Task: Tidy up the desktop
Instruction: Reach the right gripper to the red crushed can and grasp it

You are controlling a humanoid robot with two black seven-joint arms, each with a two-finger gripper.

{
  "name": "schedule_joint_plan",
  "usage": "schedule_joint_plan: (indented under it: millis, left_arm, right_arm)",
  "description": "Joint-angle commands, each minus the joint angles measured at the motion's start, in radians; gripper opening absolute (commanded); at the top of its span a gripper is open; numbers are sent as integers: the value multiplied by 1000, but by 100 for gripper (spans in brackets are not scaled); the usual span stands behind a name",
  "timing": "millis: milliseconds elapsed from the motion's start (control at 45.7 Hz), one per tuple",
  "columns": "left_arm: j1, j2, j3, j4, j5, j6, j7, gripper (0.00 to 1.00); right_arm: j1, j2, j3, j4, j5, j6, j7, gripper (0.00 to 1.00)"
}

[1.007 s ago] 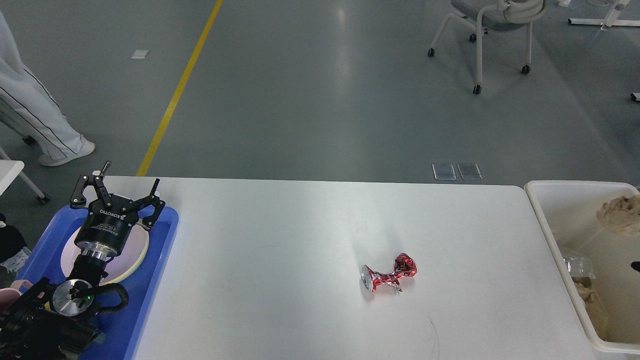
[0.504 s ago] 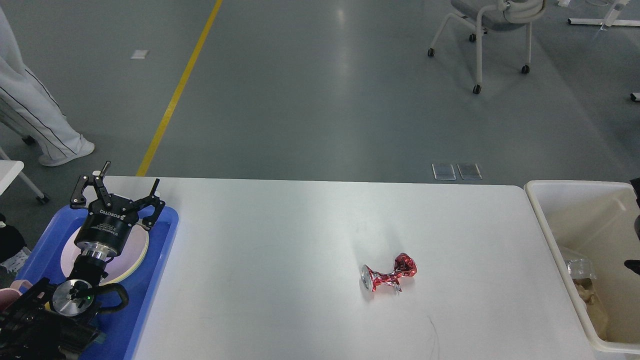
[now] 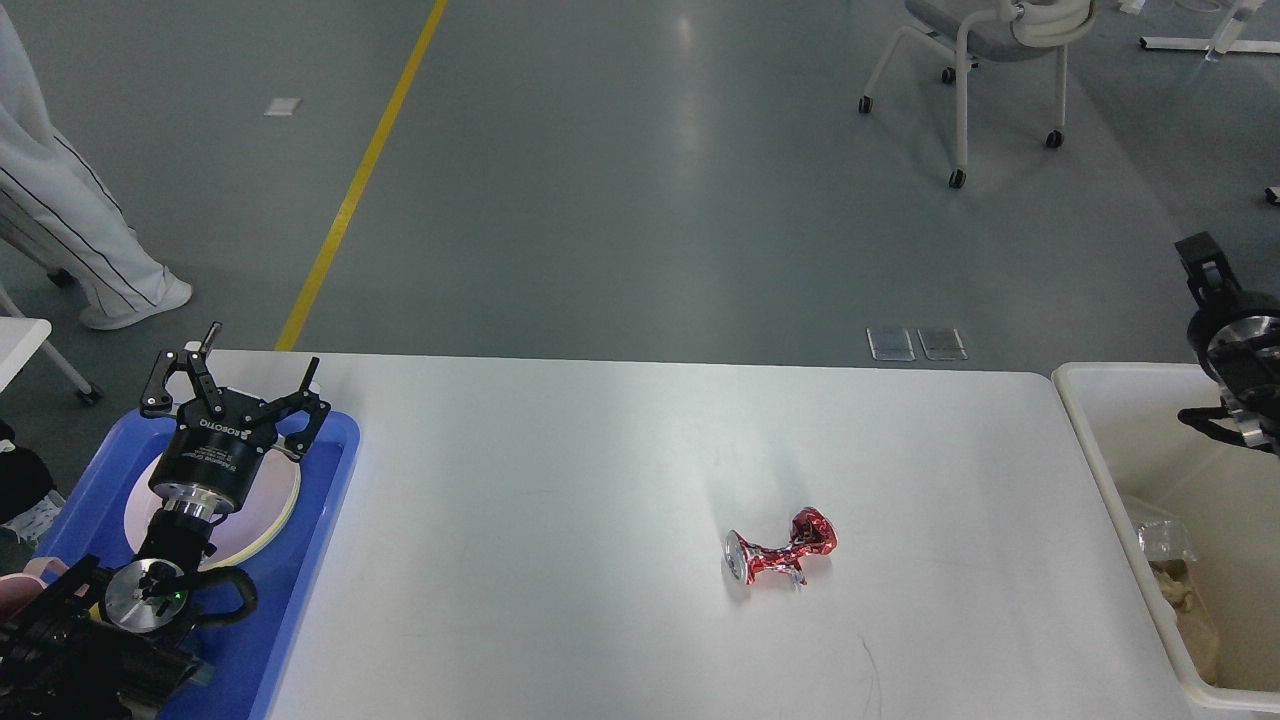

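Observation:
The white desktop (image 3: 560, 500) carries a crushed red can (image 3: 780, 555) lying on its side, right of centre. My left gripper (image 3: 235, 378) hangs open over the blue tray (image 3: 325, 500) at the table's left end, with nothing between its fingers. Only a dark piece of my right arm (image 3: 1232, 345) shows at the right edge, above the cream bin (image 3: 1085, 430). Its fingers cannot be told apart. Both grippers are far from the can.
A pale round plate (image 3: 255, 515) lies in the blue tray under my left gripper. The bin holds crumpled brown paper (image 3: 1190, 610) and clear plastic (image 3: 1160, 540). A wheeled chair (image 3: 985, 60) and a person's legs (image 3: 70, 230) stand on the floor beyond the table.
A brown paper wad seen above the bin one second ago is gone from there. My right arm has risen into view at the right edge. The left arm and the can stayed put.

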Motion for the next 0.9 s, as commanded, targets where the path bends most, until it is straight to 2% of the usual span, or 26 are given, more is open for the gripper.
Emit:
schedule_joint_plan:
  millis: [0, 263, 438, 635, 876]
  left_arm:
    - [1, 0, 0, -1, 0, -1, 0, 98]
    - [-1, 0, 0, -1, 0, 0, 0, 98]
    - [1, 0, 0, 1, 0, 0, 0, 98]
    - [1, 0, 0, -1, 0, 0, 0, 98]
    - [1, 0, 0, -1, 0, -1, 0, 98]
  right_arm:
    - [120, -44, -142, 202, -7, 44, 2, 100]
    - [439, -113, -263, 806, -14, 69, 2, 100]
    - [624, -99, -388, 1073, -54, 75, 9, 100]
    - [706, -23, -426, 1258, -77, 124, 9, 100]
    - [677, -27, -437, 1264, -66, 127, 2, 100]
